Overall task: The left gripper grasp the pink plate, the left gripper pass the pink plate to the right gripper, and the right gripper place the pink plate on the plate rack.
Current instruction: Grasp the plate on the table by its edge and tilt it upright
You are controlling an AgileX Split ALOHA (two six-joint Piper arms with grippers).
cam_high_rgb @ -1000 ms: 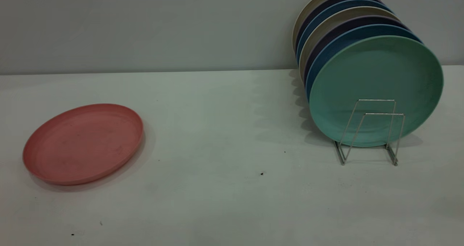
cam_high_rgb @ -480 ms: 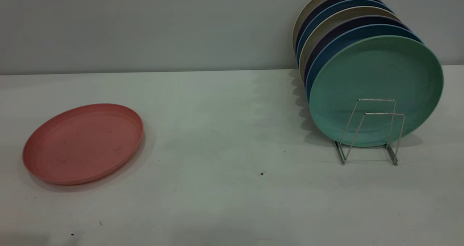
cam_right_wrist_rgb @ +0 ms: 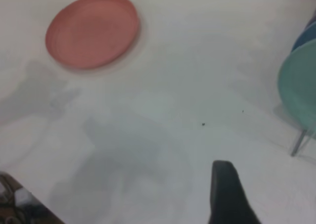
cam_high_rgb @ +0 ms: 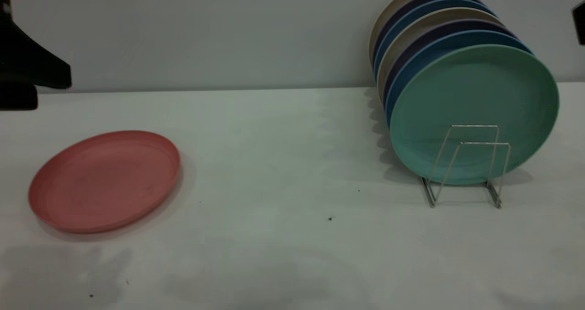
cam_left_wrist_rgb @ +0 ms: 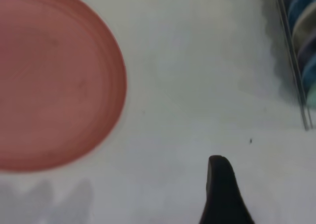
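- White table (cam_high_rgb: 283, 163) against plain grey wall (cam_high_rgb: 205, 31); a few dark specks on the surface, one near centre (cam_high_rgb: 330, 218)
- Pink plate (cam_high_rgb: 106, 180) flat on table at exterior-view left, rim up, untouched; same plate seen in left wrist view (cam_left_wrist_rgb: 52, 78) and right wrist view (cam_right_wrist_rgb: 93, 29)
- Plate rack (cam_high_rgb: 466, 166) at exterior-view right, well apart from pink plate; thin silver wire loops on two base rails, two front loops free
- Mint-green plate (cam_high_rgb: 475, 113) upright at front of rack, just behind the free loops; blue, dark purple and beige plates (cam_high_rgb: 425, 22) stacked upright behind it
- Left gripper (cam_high_rgb: 27, 67) high at exterior-view left edge, above and in front of pink plate, no contact; only a black mass seen there, one black finger (cam_left_wrist_rgb: 223, 194) in left wrist view; opening of fingers: cannot tell; nothing seen in its grasp
- Right gripper (cam_high_rgb: 579, 23) barely in at exterior-view right edge, high, beside rack plates; one black finger (cam_right_wrist_rgb: 226, 194) in right wrist view over bare table; opening: cannot tell; nothing seen held
- Soft shadows on table in front of pink plate (cam_high_rgb: 59, 273)
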